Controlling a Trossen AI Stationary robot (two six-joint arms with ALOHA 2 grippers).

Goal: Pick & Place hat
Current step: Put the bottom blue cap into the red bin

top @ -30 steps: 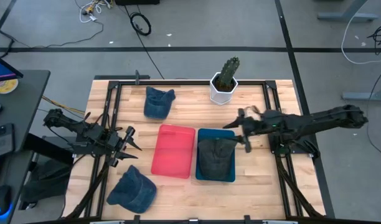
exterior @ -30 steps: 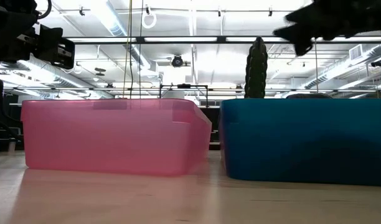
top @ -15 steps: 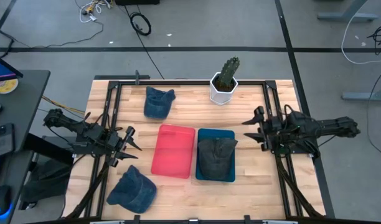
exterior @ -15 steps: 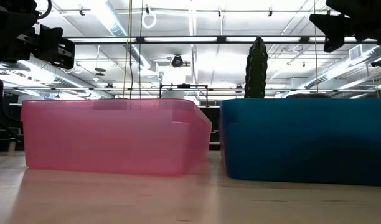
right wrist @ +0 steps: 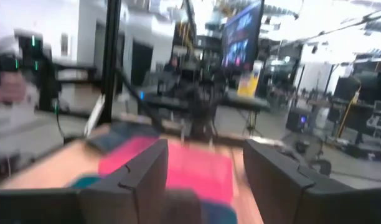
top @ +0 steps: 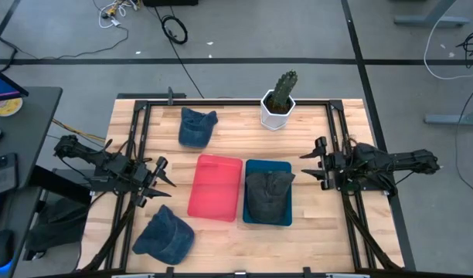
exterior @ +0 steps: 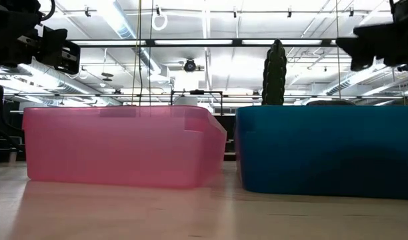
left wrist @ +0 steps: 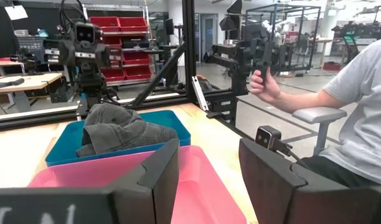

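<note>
A dark grey hat lies inside the blue bin, its crown showing above the rim in the left wrist view. Two blue hats rest on the wood: one at the far side, one near the table's near left corner. The pink bin holds nothing. My right gripper hovers open to the right of the blue bin, fingers pointing left. My left gripper waits open to the left of the pink bin.
A potted cactus in a white pot stands at the table's far edge, behind the blue bin. Black frame rails run along both table sides. A person sits beyond the table's front edge, hand raised. Bare wood lies near the front edge.
My right arm has drawn back from over the blue bin toward the table's right edge, ending clear of the bin with its fingers still pointing left. The grey hat stays in the blue bin. My left arm has kept still.
</note>
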